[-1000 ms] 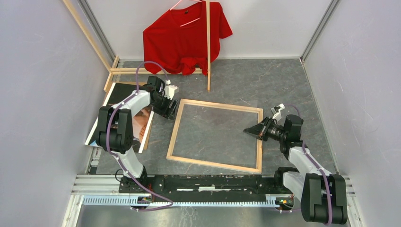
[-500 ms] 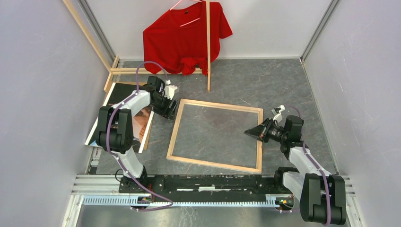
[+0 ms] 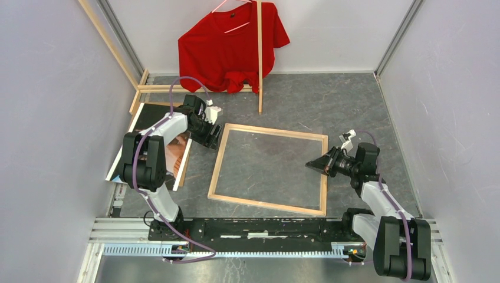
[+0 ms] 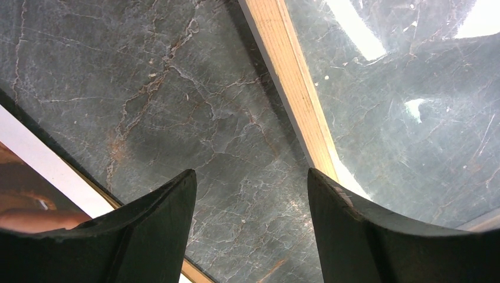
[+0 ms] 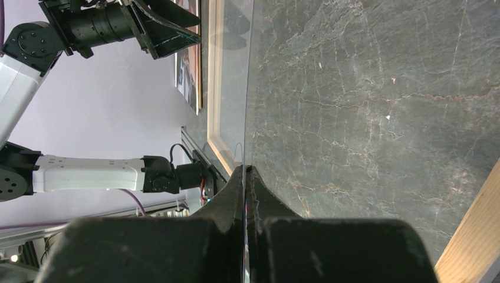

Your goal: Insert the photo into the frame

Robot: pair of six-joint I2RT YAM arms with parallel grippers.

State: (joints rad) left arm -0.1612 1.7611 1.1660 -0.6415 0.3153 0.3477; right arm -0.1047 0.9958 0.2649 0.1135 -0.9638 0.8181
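Note:
The frame [image 3: 268, 168] lies flat mid-table, bare wood face up, with a clear pane [image 3: 265, 159] inside it. My right gripper [image 3: 311, 164] is shut on the pane's right edge; in the right wrist view the thin pane [image 5: 250, 88] runs straight between the closed fingertips [image 5: 244, 172]. The photo [image 3: 177, 154] lies at the left on a brown sheet, mostly under my left arm. My left gripper [image 3: 212, 139] is open and holds nothing. It hangs over bare table [image 4: 250, 177] between the photo's white border [image 4: 41, 159] and the frame's left rail [image 4: 292, 88].
A red T-shirt [image 3: 233, 44] hangs on a pale wooden rack [image 3: 259, 59] at the back. The rack's base bars [image 3: 141, 88] lie at the back left by the photo. Grey walls close in both sides. A metal rail [image 3: 259, 227] runs along the near edge.
My right gripper has hardly moved, still pinching the pane. The left arm has not moved.

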